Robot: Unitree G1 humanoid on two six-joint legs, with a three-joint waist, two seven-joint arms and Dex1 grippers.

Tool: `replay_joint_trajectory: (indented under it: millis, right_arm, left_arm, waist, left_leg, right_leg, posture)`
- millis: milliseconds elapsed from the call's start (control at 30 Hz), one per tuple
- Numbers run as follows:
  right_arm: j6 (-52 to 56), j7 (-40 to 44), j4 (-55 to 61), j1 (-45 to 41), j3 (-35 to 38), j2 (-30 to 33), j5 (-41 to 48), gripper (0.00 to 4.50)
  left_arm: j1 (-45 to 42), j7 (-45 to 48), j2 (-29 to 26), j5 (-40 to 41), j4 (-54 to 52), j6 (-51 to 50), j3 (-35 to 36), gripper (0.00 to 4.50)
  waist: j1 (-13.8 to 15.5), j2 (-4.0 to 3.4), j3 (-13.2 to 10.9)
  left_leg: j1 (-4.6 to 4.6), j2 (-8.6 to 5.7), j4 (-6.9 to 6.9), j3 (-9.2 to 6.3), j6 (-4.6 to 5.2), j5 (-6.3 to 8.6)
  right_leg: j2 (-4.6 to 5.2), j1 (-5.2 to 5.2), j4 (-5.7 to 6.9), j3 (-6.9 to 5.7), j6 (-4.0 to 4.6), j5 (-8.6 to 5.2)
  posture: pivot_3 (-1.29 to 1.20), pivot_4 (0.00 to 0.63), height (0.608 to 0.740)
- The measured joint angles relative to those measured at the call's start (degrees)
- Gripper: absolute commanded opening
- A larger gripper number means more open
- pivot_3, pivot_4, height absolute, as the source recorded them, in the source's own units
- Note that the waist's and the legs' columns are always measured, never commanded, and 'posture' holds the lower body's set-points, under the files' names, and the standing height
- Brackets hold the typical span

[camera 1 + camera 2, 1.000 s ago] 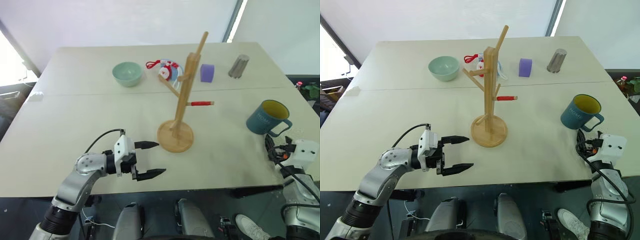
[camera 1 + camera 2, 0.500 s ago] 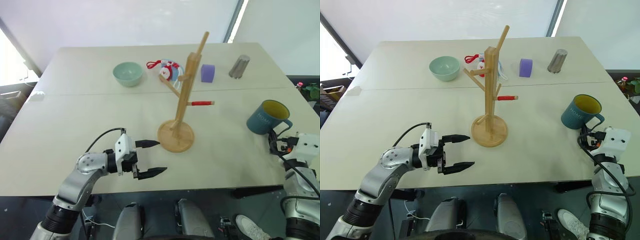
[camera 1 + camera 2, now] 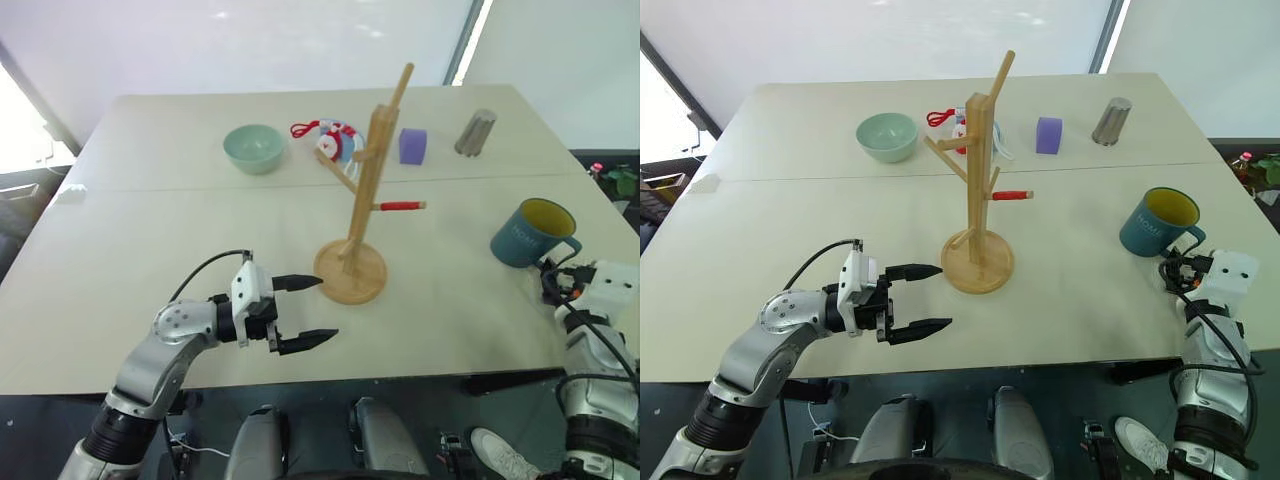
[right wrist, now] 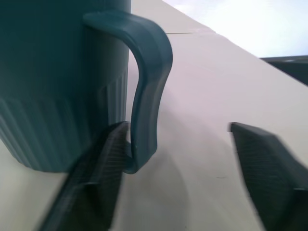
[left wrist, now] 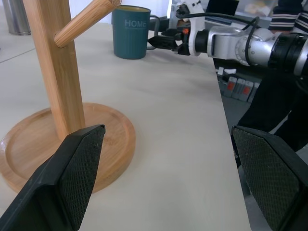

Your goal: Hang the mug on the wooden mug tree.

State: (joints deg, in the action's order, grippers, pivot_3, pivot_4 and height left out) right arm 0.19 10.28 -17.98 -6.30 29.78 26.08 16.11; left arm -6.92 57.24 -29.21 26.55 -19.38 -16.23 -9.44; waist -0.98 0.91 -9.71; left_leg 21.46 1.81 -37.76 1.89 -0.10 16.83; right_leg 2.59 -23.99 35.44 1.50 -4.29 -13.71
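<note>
Jaws: right gripper point(image 4: 175, 180) straddles the handle of the mug point(image 3: 533, 234), parted, not yet clamped; left gripper point(image 3: 305, 312) is spread, idle beside the wooden mug tree point(image 3: 362, 190).
Mug: upright near the worktop point(image 3: 180, 230) right edge.
Advice: centre the handle, close firmly before lifting.

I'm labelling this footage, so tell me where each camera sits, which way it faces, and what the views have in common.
Left eye view: on the head, looking down over the table, showing both arms and the open left gripper.
Right eye view: same scene, slightly offset.
Left wrist view: looks between its own fingers at the wooden mug tree base, the mug and the right gripper beyond.
Right wrist view: close on the mug's handle, one finger reaching inside it.
Shared: the mug is in all four.
</note>
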Motion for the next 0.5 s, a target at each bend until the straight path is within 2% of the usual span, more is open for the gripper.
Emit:
replay_joint_trajectory:
  millis: [100, 300, 400, 500]
  right_arm:
    - [0.0, 1.2, -0.9, -0.9, 0.0, 0.0, 1.1, 0.18]
    - [-0.1, 3.5, 0.0, -0.5, -0.4, 0.1, 1.9, 0.08]
    - [-1.1, 6.9, 6.0, 3.9, -4.6, 2.6, -1.6, 0.08]
    - [-3.1, 13.3, 17.5, 9.9, -10.1, 7.7, -5.4, 0.08]
  left_arm:
    - [-0.1, -0.1, 0.0, 0.2, 0.0, -0.4, 0.0, 4.50]
    - [-0.1, -0.7, -0.2, 0.2, -1.3, -0.9, 0.0, 4.50]
    - [0.2, -1.3, -0.3, 0.2, -1.4, -0.9, 0.3, 4.50]
    - [0.6, -1.5, -1.3, 0.2, -1.3, -0.9, 1.7, 4.50]
  waist:
    - [0.0, 0.00, 0.0]
    - [0.1, -0.01, 0.0]
    - [0.1, -0.07, 0.0]
    - [-0.1, -0.07, 0.0]
  left_leg:
    - [0.00, 0.00, -0.01, 0.00, 0.00, 0.00]
    - [0.01, 0.00, -0.04, -0.01, 0.00, 0.00]
    - [0.02, 0.01, -0.04, -0.03, 0.00, 0.00]
    - [-0.01, 0.02, -0.04, -0.04, 0.00, 0.00]
  right_leg:
    - [0.00, 0.00, 0.01, 0.00, 0.00, 0.00]
    - [0.01, 0.02, 0.01, 0.00, -0.01, 0.00]
    - [0.01, 0.01, 0.01, 0.00, -0.01, 0.00]
    - [-0.04, 0.00, 0.03, -0.01, -0.02, -0.01]
  posture:
    - [0.00, 0.150, 0.740]
    - [0.00, 0.150, 0.740]
    - [0.00, 0.150, 0.740]
    - [0.00, 0.150, 0.740]
